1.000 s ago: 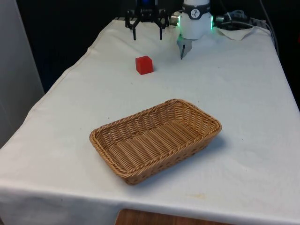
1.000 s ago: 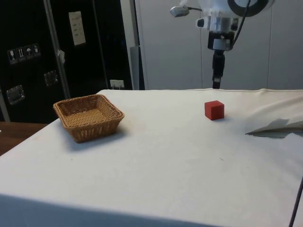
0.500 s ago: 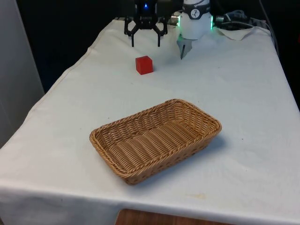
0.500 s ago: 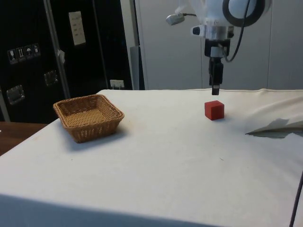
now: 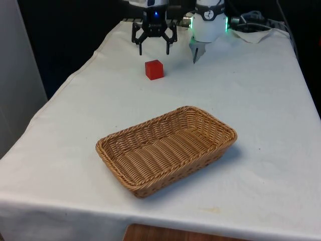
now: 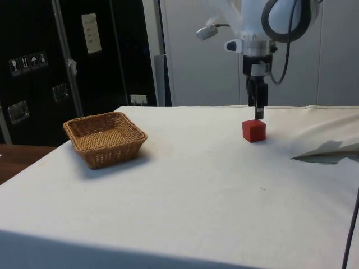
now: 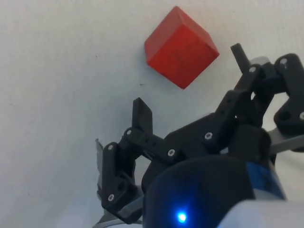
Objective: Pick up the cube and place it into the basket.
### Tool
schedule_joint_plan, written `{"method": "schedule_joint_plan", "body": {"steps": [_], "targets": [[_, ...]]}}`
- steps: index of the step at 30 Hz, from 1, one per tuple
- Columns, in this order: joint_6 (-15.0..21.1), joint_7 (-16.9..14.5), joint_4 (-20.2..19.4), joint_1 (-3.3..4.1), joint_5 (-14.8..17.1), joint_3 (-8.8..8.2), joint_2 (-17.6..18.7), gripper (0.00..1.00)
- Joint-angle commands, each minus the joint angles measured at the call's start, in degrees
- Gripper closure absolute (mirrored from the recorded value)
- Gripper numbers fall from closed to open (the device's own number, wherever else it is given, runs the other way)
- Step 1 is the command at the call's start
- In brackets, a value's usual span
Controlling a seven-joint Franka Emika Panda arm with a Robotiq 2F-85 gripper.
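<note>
At the far end of the desk (image 5: 261, 100) the black jaws (image 5: 154, 51) hang spread wide with nothing between them; they hover above and just behind the red wooden cube (image 5: 154, 69), touching neither it nor the cloth; in the side view the jaws (image 6: 258, 116) are seen edge-on, so the two fingers overlap into one dark bar just over the red wooden cube (image 6: 254, 130); in the wrist view the red wooden cube (image 7: 181, 46) lies beyond the fingertips (image 7: 142, 115), outside the gap, turned corner-on to the jaws (image 7: 192, 80); the cube rests flat on the white cloth, well apart from the wicker basket (image 5: 228, 145); the wicker basket (image 6: 134, 136) sits near the desk's opposite end.
</note>
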Motion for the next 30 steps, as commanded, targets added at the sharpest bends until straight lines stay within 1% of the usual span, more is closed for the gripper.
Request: {"method": "schedule_joint_plan", "body": {"steps": [1,5,6,7,11,14,15,16,18,23,24,25,30], "targets": [[0.97,-1.20,-0.29,0.23,0.40,-0.17,0.40,0.00],[2.18,-3.04,-0.11,0.34,0.63,0.00,2.12,0.00],[1.55,-2.29,0.11,0.00,0.00,0.00,2.18,0.00],[2.35,-3.32,0.00,0.40,0.69,0.06,2.46,0.00],[3.32,-4.81,0.52,0.46,0.97,0.57,4.30,0.00],[3.90,-5.44,0.80,0.34,1.03,1.03,5.39,0.00],[3.38,-4.53,1.43,0.11,0.00,0.80,5.90,0.00],[4.07,-5.67,0.92,0.34,1.03,1.15,5.73,0.00],[4.81,-6.30,1.03,0.23,0.86,1.38,6.82,0.00],[5.90,-7.33,0.97,0.17,0.74,1.66,8.37,0.00],[5.44,-6.82,1.66,0.11,0.00,1.38,9.22,0.00],[6.30,-7.68,1.03,0.11,0.74,1.83,8.94,0.00],[7.22,-8.31,1.55,0.06,0.86,2.41,10.54,0.00]]}}
